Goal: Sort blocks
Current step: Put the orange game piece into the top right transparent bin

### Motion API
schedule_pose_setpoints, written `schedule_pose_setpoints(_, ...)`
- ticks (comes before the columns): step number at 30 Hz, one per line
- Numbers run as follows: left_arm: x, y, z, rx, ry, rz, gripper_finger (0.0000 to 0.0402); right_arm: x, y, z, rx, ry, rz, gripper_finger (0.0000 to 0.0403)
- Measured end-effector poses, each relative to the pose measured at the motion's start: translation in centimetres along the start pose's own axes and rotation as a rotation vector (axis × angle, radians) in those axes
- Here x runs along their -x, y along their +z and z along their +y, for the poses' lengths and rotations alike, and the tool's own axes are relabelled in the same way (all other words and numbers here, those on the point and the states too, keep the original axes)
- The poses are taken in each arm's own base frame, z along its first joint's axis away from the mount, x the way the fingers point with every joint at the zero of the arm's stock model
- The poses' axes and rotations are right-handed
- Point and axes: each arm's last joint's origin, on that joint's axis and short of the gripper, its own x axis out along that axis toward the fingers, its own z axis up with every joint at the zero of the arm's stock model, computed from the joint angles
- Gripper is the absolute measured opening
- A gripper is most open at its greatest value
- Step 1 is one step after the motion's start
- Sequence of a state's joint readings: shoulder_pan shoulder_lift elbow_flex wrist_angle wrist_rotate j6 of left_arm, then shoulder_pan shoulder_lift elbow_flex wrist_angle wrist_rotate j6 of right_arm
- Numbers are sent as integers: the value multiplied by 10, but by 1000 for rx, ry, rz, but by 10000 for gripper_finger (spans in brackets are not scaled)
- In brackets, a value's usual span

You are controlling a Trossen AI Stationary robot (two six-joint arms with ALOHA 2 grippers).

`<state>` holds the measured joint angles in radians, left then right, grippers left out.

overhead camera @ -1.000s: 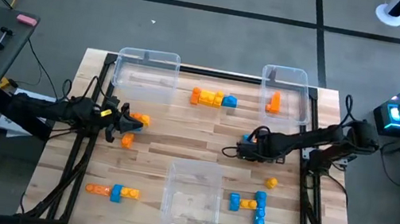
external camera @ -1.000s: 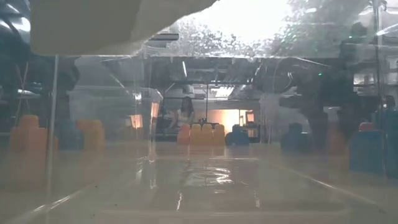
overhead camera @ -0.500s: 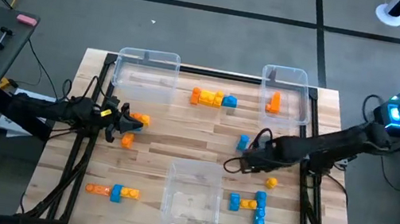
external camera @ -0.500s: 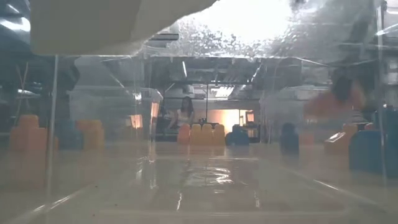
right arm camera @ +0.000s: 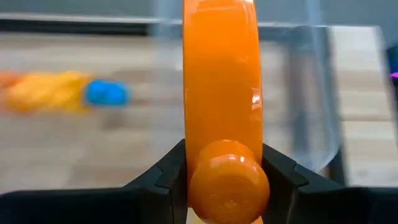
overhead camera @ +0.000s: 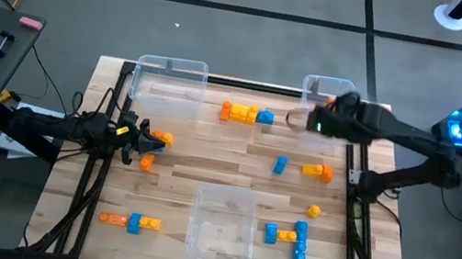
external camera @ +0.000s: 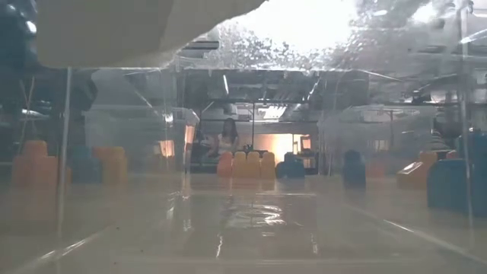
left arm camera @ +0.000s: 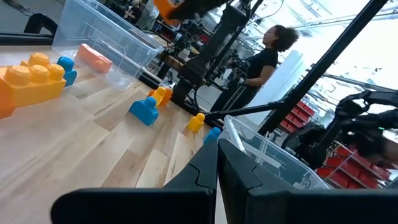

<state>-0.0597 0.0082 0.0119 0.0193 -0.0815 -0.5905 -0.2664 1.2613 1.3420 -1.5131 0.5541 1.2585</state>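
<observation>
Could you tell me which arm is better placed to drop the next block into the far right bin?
The right: its gripper grips an orange block beside that bin; the left gripper sits across the table.

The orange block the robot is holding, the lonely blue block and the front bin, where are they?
orange block [right arm camera: 221, 93], right wrist view, its smooth side.
lone blue block [overhead camera: 280, 164], high view, its top.
front bin [overhead camera: 226, 196], high view, its far rim.

The right gripper [overhead camera: 318, 122] is blurred over the far bin [overhead camera: 348, 92], whose inside it hides. Its orange block [right arm camera: 222, 93] runs off the top edge. The low view is foggy, perhaps through plastic.
</observation>
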Motion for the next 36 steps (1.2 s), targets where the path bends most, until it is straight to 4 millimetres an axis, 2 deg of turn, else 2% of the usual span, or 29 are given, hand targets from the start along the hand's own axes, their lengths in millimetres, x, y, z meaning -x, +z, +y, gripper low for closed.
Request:
schedule_pose_setpoints(2, 0, 0, 0, 0, 1, 0, 1, -24, 11, -6, -17, -69, 32, 128)
schedule_pose_setpoints(5, 0, 0, 0, 0, 3, 3, 1, -57, 27, -8, -19, -25, 88, 128)
schedule_pose_setpoints(9, 0, 0, 0, 0, 3, 5, 1, -85, 43, -15, 10, 31, 98, 131)
schedule_pose_setpoints(11, 0, 0, 0, 0, 4, 5, 1, -91, 48, -23, 33, 1, 99, 162)
schedule_pose_setpoints(14, 0, 0, 0, 0, 3, 4, 1, -97, 58, -33, 72, -16, 94, 236)
schedule_pose_setpoints(17, 0, 0, 0, 0, 4, 4, 1, -101, 64, -40, 119, 26, 130, 294)
schedule_pose_setpoints(20, 0, 0, 0, 0, 3, 5, 1, -102, 68, -43, 130, 85, 143, 322)
schedule_pose_setpoints(22, 0, 0, 0, 0, 3, 5, 1, -98, 72, -40, 152, 196, 143, 326)
schedule_pose_setpoints(26, 0, 0, 0, 0, 3, 4, 1, -72, 92, -17, 184, 587, -19, 328)
schedule_pose_setpoints(28, 0, 0, 0, 0, 4, 4, 1, -60, 100, -1, 194, 718, -79, 328)
schedule_pose_setpoints(31, 0, 0, 0, 0, 4, 4, 1, -53, 105, 30, 241, 788, -96, 329)
schedule_pose_setpoints(36, 0, 0, 0, -1, 4, 4, 1, -55, 100, 87, 389, 820, -52, 329)
